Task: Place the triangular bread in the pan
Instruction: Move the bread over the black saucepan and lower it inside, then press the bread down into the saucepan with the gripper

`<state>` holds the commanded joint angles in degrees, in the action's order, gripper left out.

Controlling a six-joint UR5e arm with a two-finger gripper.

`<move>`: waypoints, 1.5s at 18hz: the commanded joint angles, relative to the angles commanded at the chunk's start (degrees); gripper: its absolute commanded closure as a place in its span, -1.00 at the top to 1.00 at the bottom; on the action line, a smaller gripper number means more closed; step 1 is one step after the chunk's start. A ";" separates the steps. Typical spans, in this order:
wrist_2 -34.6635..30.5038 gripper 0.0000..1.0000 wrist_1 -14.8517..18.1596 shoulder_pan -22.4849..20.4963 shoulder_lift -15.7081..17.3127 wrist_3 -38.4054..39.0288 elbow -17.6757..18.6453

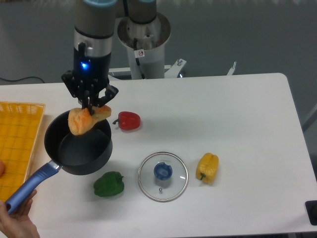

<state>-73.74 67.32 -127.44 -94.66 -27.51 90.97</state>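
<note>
The triangular bread (83, 119) is a golden-orange wedge hanging from my gripper (91, 107), which is shut on its upper edge. It hangs just above the far rim of the pan (79, 145), a deep black saucepan whose inside shows nothing in it. The pan's long blue handle (30, 183) points to the lower left, where a person's hand (15, 222) holds its end.
A red bell pepper (129, 120) lies right of the pan. A green bell pepper (109, 183) lies in front of it. A glass lid with a blue knob (163, 176) and a yellow bell pepper (207, 167) lie to the right. A yellow basket (17, 144) stands at the left edge.
</note>
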 joint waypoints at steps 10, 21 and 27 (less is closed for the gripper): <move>-0.79 -0.57 -2.02 1.85 -1.06 2.81 -1.58; -1.14 -0.57 -2.20 3.25 -2.20 3.25 -1.85; -6.49 -0.57 -2.20 5.97 -4.13 3.43 -1.23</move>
<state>-80.23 65.13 -121.47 -98.79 -24.08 89.73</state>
